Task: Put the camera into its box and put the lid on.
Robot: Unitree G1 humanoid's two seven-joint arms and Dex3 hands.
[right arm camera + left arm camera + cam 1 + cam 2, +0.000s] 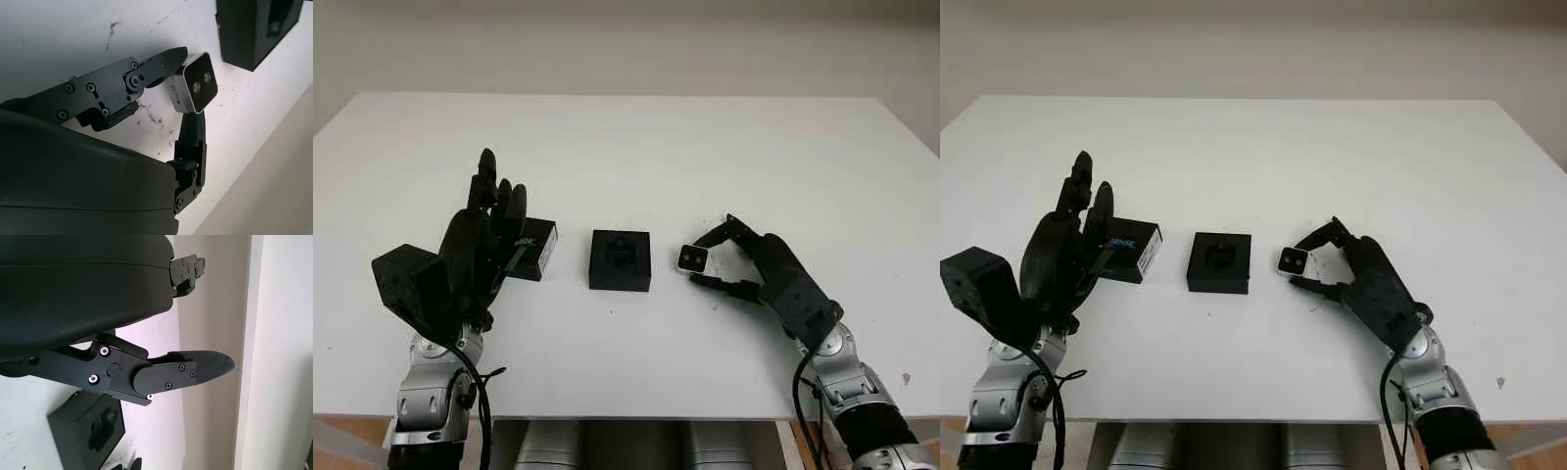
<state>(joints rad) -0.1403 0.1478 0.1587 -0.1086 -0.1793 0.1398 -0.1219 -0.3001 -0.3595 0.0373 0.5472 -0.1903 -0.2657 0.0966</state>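
The right hand [729, 259] pinches the small silver camera [692, 258] between its fingers [161, 61], right of centre in the head view — just beside the open black box [621, 259] on the white surface [636, 147]. The left hand [484, 235] is open at centre left, fingers uncurled, by the lid [536, 248].

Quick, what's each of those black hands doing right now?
Left hand: open, holding nothing, raised beside the lid.
Right hand: shut on the camera, just right of the box.
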